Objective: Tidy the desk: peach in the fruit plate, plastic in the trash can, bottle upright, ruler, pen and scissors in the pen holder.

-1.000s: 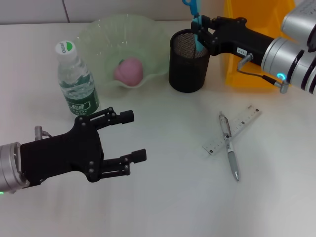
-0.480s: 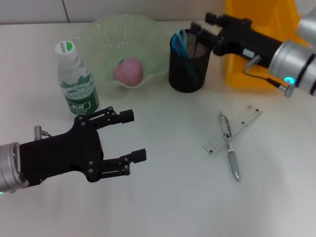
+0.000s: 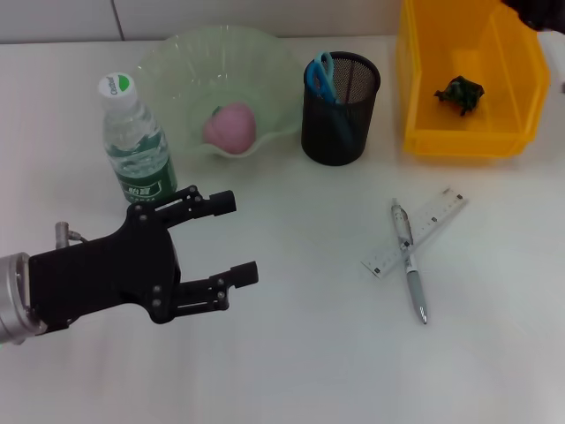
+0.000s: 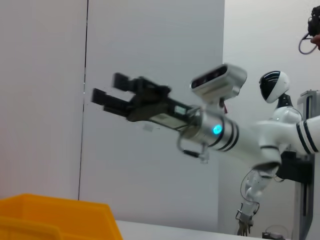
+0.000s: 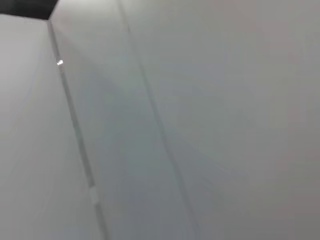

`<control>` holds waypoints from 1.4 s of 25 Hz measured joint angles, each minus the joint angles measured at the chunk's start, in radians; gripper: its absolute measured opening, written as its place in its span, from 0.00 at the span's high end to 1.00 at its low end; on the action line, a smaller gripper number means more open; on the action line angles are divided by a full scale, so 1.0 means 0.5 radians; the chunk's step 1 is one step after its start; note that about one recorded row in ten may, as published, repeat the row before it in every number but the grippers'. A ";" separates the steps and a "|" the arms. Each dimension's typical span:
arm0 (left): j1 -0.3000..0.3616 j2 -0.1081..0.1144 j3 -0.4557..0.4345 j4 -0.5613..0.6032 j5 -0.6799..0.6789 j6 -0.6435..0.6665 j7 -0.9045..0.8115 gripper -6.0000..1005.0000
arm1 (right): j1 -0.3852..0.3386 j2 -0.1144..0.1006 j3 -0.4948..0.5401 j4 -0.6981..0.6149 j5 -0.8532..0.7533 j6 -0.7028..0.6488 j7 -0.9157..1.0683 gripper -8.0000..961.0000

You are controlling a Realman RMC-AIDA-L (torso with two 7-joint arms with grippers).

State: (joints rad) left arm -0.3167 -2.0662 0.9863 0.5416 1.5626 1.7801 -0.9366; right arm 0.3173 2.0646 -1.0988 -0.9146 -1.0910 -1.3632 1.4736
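Note:
The pink peach lies in the green fruit plate. The bottle stands upright beside it. Blue-handled scissors stick out of the black mesh pen holder. A crumpled dark piece of plastic lies in the yellow trash can. The ruler and the pen lie crossed on the desk at the right. My left gripper hovers open at the front left, holding nothing. In the left wrist view my right gripper is raised high in the air, open and holding nothing.
The white desk stretches between my left gripper and the ruler and pen. In the left wrist view the yellow trash can shows at the edge of the picture. The right wrist view shows only a blank wall.
My right gripper let the scissors drop into the pen holder, then pulled up and away to the right, out of the head view. The left arm barely shifted.

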 joint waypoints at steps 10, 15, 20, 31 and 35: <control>0.003 0.000 0.000 -0.008 -0.001 0.009 -0.014 0.19 | 0.458 -0.162 0.350 -0.838 -1.909 -0.923 1.114 0.19; 0.022 0.000 0.000 -0.013 0.000 0.008 -0.016 0.19 | 0.744 -0.118 0.108 -0.875 -2.459 -1.040 0.919 0.19; 0.027 0.002 -0.018 -0.004 -0.002 0.001 -0.063 0.19 | 0.814 0.030 -0.207 -0.999 -2.844 -0.953 0.662 0.19; 0.020 -0.002 -0.090 0.002 -0.006 -0.007 -0.092 0.19 | 0.866 0.031 -0.819 -0.755 -2.933 -0.637 0.395 0.20; 0.026 -0.005 -0.094 -0.002 -0.006 -0.013 -0.093 0.19 | 0.889 0.032 -0.886 -0.641 -2.953 -0.556 0.343 0.20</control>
State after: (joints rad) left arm -0.3037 -2.0686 0.9391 0.5405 1.5597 1.7734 -0.9833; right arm 0.7617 2.0805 -1.5419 -1.2351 -2.5676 -1.6413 1.6453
